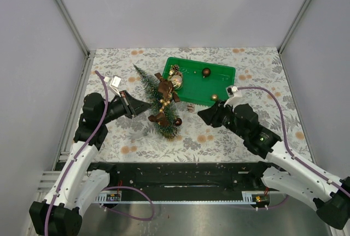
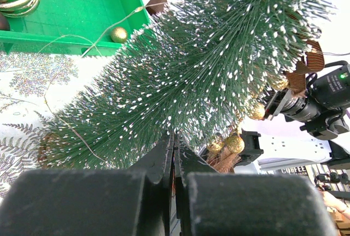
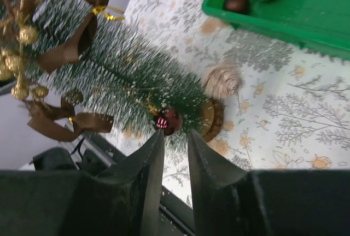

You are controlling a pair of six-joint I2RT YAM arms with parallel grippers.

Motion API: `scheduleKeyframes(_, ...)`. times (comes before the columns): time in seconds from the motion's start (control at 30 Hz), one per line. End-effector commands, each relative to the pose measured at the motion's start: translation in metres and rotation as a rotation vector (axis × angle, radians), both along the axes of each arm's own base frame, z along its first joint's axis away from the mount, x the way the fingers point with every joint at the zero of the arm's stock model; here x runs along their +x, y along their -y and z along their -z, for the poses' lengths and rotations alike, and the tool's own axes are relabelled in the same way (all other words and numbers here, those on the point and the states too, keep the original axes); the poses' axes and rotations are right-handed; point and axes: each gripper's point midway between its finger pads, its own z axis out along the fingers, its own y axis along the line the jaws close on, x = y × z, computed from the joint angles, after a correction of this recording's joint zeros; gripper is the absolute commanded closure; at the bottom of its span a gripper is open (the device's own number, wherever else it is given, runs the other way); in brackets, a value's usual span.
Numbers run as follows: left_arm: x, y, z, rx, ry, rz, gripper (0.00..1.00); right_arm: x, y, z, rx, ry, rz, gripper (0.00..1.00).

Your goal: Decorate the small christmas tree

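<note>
The small christmas tree leans over the floral table, its tip toward the back left and its wooden disc base near the front. A brown ribbon and gold beads wind around it. My left gripper is shut, its tips pushed into the frosted bristles; I cannot tell if anything is pinched. My right gripper is open by a narrow gap with nothing between the fingers. It is in the air to the right of a dark red bauble hanging low on the tree.
A green tray stands behind the tree with a gold ribbed ornament, a dark bauble and a small gold ball. A beige swirled ornament lies on the table beside the tree's base. Walls enclose the table.
</note>
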Motion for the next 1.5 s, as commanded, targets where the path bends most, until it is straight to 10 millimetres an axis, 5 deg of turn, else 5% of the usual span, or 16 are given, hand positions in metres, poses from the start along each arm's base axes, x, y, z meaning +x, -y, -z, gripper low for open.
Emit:
scheduleKeyframes(0.0,-0.004,0.001,-0.004,-0.009,0.020,0.018,1.00,-0.021,-0.028,-0.021,0.042,0.050,-0.219,0.74)
scheduleKeyframes(0.17,-0.005,0.001,-0.003,-0.008,0.018,0.023,1.00,-0.021,-0.033,-0.029,0.078,0.079,-0.238,0.73)
scheduleKeyframes(0.37,-0.005,0.001,-0.001,-0.009,0.017,0.023,1.00,0.013,-0.001,0.014,-0.088,-0.008,0.012,0.61)
scheduleKeyframes(0.5,-0.005,0.001,-0.002,-0.008,0.018,0.023,1.00,0.036,0.015,0.015,-0.152,0.015,0.148,0.56)
scheduleKeyframes(0.67,-0.005,0.002,-0.003,-0.009,0.020,0.024,1.00,0.095,0.021,0.014,-0.258,-0.028,0.218,0.57)
scheduleKeyframes(0.8,-0.006,0.002,-0.004,-0.007,0.023,0.031,1.00,0.163,0.015,0.005,-0.290,-0.032,0.217,0.55)
scheduleKeyframes(0.97,-0.004,0.003,-0.001,0.013,0.006,0.045,1.00,0.239,0.005,0.052,-0.350,-0.132,0.188,0.45)
scheduleKeyframes(1.1,0.002,0.003,-0.003,0.032,0.002,0.047,1.00,0.264,-0.012,0.092,-0.394,-0.234,0.100,0.31)
scheduleKeyframes(1.27,0.004,0.004,-0.001,0.035,0.011,0.054,1.00,0.281,-0.019,0.134,-0.442,-0.317,0.082,0.24)
scheduleKeyframes(1.47,0.003,0.005,0.005,0.041,-0.008,0.069,1.00,0.328,-0.044,0.110,-0.345,-0.175,0.088,0.25)
